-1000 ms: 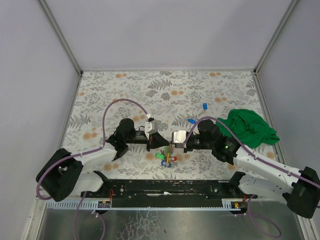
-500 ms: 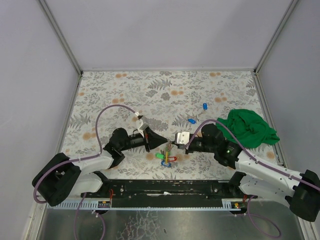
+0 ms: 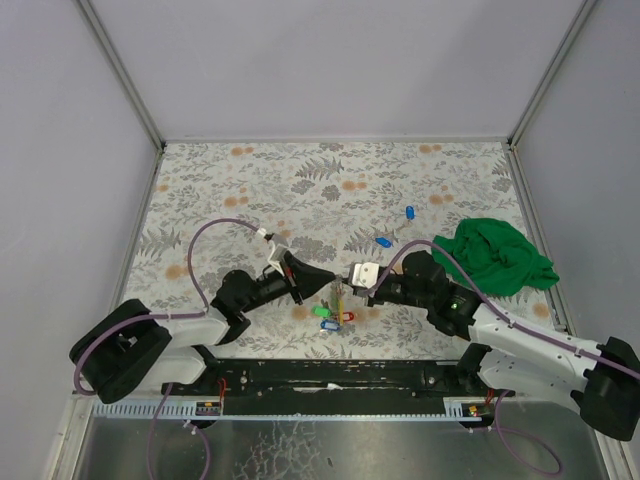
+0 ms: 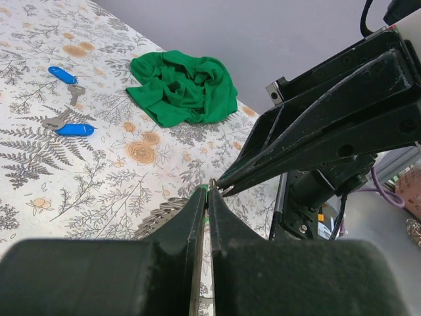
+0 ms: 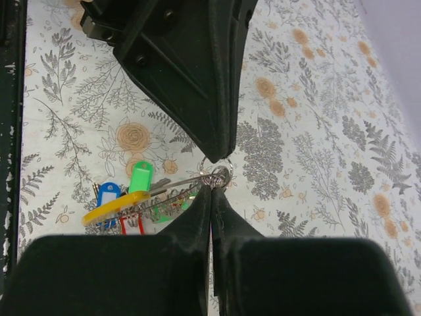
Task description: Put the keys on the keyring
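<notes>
Both claws are pinched fully shut, tip to tip: left gripper (image 3: pixel 333 286) and right gripper (image 3: pixel 346 288) each nip the keyring (image 5: pixel 217 172) near the table's (image 3: pixel 250 180) front middle (tagged keys (image 5: pixel 139 179) bunched right beside it). Two blue keys (image 3: pixel 409 212) lie loose farther back.

Surface (image 3: pixel 250 170): cloth printed with grey ferns and orange blooms. Plain pale lilac walls (image 3: pixel 330 60) on three sides; aluminium posts (image 3: pixel 120 70) at far corners. Even light.

Keyring (image 5: pixel 218 172) lifted, tagged keys (image 5: pixel 135 195) dangling; two blue keys (image 4: pixel 74 130) loose.
</notes>
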